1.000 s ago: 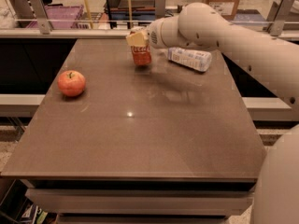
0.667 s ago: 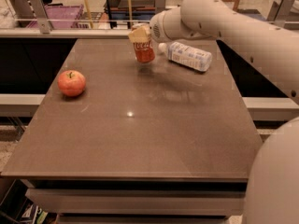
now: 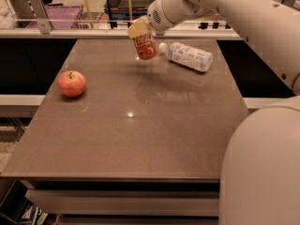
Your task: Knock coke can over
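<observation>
The red coke can point(image 3: 146, 46) with white script is over the far middle of the brown table point(image 3: 140, 125). It is tilted, its top leaning toward the left, under the gripper. My gripper point(image 3: 139, 28), with beige tips at the end of the white arm point(image 3: 225, 8), sits right on the can's top end and touches it. The can's top is hidden by the gripper. The can's base is clear of the table.
A clear plastic bottle point(image 3: 189, 56) with a white cap lies on its side just right of the can. A red apple point(image 3: 71, 83) sits at the table's left side. Shelves and a purple bin point(image 3: 61, 14) stand behind the table.
The gripper and arm have risen slightly. The can has gone from nearly upright to clearly tilted, moving with the gripper.
</observation>
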Robot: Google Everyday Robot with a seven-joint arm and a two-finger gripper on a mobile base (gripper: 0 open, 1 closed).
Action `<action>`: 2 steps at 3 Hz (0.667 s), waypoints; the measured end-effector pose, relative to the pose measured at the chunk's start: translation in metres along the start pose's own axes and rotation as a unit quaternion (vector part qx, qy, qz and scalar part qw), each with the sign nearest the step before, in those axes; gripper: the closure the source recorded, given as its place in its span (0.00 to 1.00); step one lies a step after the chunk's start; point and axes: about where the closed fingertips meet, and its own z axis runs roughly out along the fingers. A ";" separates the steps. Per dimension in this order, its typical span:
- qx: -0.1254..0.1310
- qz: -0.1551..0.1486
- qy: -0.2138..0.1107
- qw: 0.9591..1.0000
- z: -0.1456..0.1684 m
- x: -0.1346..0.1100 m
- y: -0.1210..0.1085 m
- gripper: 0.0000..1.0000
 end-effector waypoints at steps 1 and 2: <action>-0.023 -0.004 0.035 0.999 -0.001 -0.002 0.012 1.00; -0.053 -0.002 0.066 0.996 0.005 0.004 0.026 1.00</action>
